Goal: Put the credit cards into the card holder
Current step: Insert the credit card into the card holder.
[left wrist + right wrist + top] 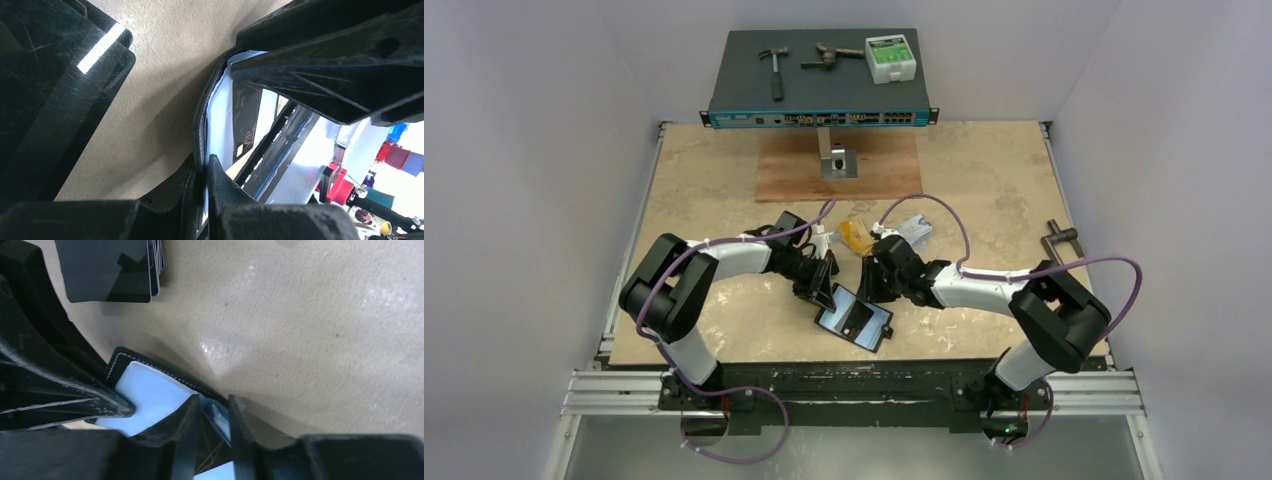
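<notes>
Card holder: the small black leather-like folding card holder [856,322] lies opened out on the table, glossy clear pockets up, with both sets of jaws at its far edge.
Holder at the left jaws: its black rim [198,120] runs straight into the slit between the fingers of the left gripper [202,167].
Left jaws: pinched nearly together on that rim, holding the card holder.
Holder at the right jaws: a stitched corner and a pale blue shining pocket [150,387] lie just left of the right gripper [214,407], and the holder's edge passes into the gap between its fingers.
Right jaws: narrowly parted, one finger on either side of the edge; I cannot tell whether the pads press on it.
Card in pocket: a dark card face printed "VIP" [246,117] sits under the clear plastic, just beyond the left jaws.
Loose cards: the gold-orange plastic card [856,236] lies beyond both jaws, between the two wrists; the silver-grey card with bluish print [916,231] lies beyond the right jaws, to their right.
Jaws to each other: the left gripper [824,290] and right gripper [871,285] stand close, apart, facing across the holder.
Surface: beige mottled table [984,180].
</notes>
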You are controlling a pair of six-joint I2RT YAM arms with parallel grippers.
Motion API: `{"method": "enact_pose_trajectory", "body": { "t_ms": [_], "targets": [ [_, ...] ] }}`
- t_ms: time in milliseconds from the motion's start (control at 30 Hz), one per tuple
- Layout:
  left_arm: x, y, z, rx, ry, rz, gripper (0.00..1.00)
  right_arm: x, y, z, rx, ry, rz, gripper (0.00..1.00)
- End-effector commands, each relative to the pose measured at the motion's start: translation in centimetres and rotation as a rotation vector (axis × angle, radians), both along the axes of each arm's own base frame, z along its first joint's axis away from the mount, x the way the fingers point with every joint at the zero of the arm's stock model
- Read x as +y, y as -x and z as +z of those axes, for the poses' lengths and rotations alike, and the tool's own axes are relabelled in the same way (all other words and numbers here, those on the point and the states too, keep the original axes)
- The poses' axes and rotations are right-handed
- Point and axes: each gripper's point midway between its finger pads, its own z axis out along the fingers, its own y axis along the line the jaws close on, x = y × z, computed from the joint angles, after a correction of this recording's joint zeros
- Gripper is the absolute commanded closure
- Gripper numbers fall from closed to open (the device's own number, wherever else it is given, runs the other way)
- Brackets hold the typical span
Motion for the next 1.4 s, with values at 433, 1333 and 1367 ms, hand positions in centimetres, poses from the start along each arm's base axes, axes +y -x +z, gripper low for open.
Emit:
{"method": "enact_pose_trajectory", "body": {
  "t_ms": [433,1333,1367],
  "targets": [
    [-0.4,-1.2,0.5,-0.029,0.023,0.0,0.96,-2.5,3.3,4.1,0.01,-0.057,-0.001,0.98],
    [-0.3,-1.3,0.6,-0.029,0.02,0.002,0.94,-0.7,5.3,0.6,0.082,-0.031,0.104,1.0],
    [-0.3,-1.3,0.7,-0.03,0.022,0.001,0.94,-0.6,5.3,0.5,0.082,-0.03,0.107,1.0]
  ]
}}
